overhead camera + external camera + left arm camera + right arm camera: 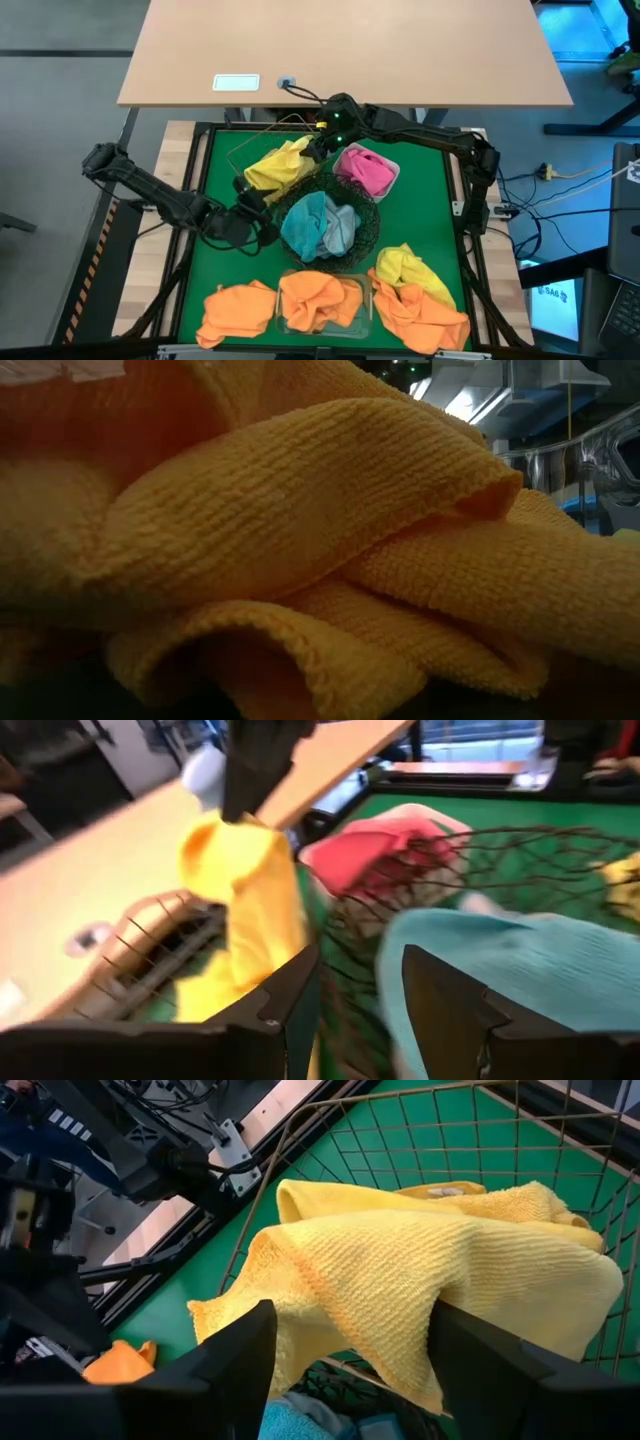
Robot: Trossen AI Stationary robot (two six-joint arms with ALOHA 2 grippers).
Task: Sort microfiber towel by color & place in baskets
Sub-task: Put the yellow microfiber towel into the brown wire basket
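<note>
Yellow towel (440, 1270) in right gripper (322, 135), fingers apart, over copper basket (245, 150); left gripper (360, 990) open by black bowl (368, 225); next: left gripper reaches to the yellow towel.

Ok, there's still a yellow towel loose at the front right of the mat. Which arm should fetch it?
Probably the right. The right gripper is open over the yellow towel draped on the copper basket, so it is free. The left gripper is open and empty beside the black wire bowl, though the loose yellow towel lies across the mat.
</note>
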